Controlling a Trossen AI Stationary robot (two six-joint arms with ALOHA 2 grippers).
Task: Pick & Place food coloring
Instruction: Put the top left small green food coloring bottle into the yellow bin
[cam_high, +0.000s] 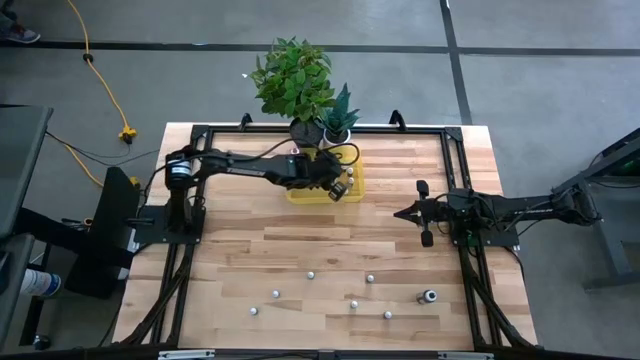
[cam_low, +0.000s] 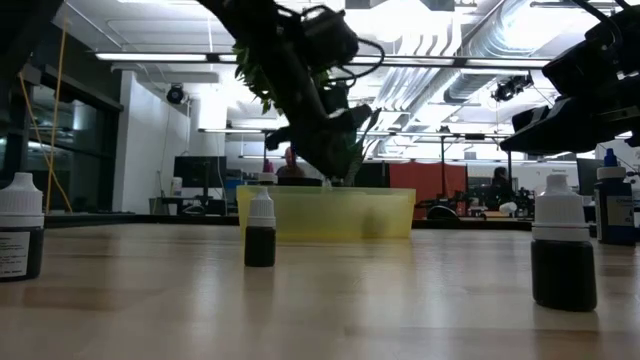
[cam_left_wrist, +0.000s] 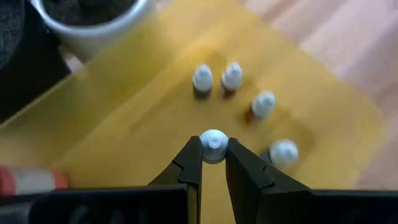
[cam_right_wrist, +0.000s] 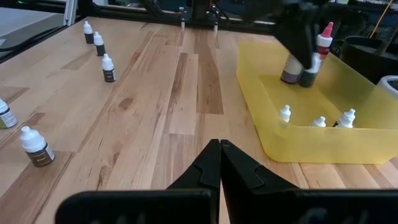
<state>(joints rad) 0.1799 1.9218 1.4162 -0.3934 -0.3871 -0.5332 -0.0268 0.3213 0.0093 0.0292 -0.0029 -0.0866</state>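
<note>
Wooden table (cam_high: 330, 250) carries a yellow tray (cam_high: 300, 194) at its far edge. Over it, the left gripper (cam_left_wrist: 213, 163) pinches a food coloring bottle (cam_left_wrist: 213, 145). Near the right edge, the right gripper (cam_right_wrist: 219, 163) hovers closed, empty.

Left claw (cam_left_wrist: 213, 163) reaches forward, pinching narrowly; right claw (cam_right_wrist: 220, 163) waits shut.

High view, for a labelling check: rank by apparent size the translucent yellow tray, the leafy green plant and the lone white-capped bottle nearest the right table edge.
1. Leafy green plant
2. Translucent yellow tray, partly hidden by the left arm, so unsure
3. White-capped bottle
</note>
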